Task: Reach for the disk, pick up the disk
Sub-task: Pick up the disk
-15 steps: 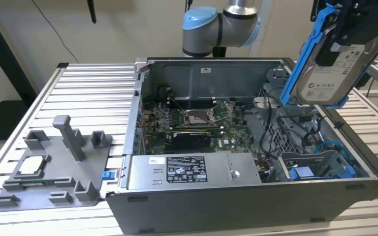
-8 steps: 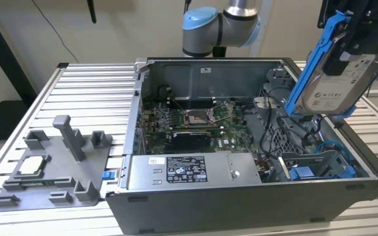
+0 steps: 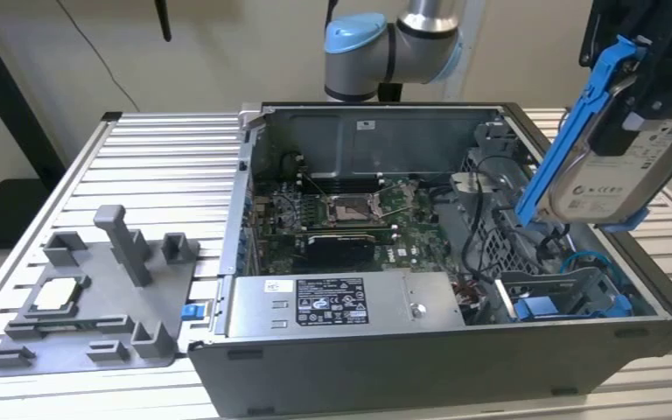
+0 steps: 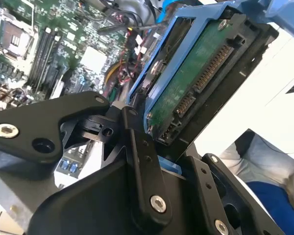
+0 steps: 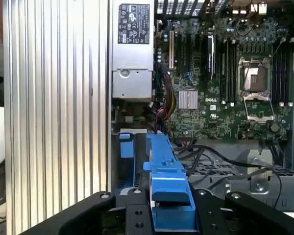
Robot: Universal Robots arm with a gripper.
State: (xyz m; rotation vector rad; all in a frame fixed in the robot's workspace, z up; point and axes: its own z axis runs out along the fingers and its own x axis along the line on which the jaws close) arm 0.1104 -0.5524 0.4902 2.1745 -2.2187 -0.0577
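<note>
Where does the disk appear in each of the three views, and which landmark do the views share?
Exterior view: the disk is held up above the open case, at the exterior view's right.
Second wrist view: its green circuit-board side shows, clamped.
First wrist view: its blue bracket edge-on.
Shared landmark: the motherboard.

We see a ribbed aluminium table (image 3: 137,149) under even light — behind it, toward twelve o'clock, a plain beige wall (image 3: 231,52); a dark post (image 3: 10,96) at ten.
</note>
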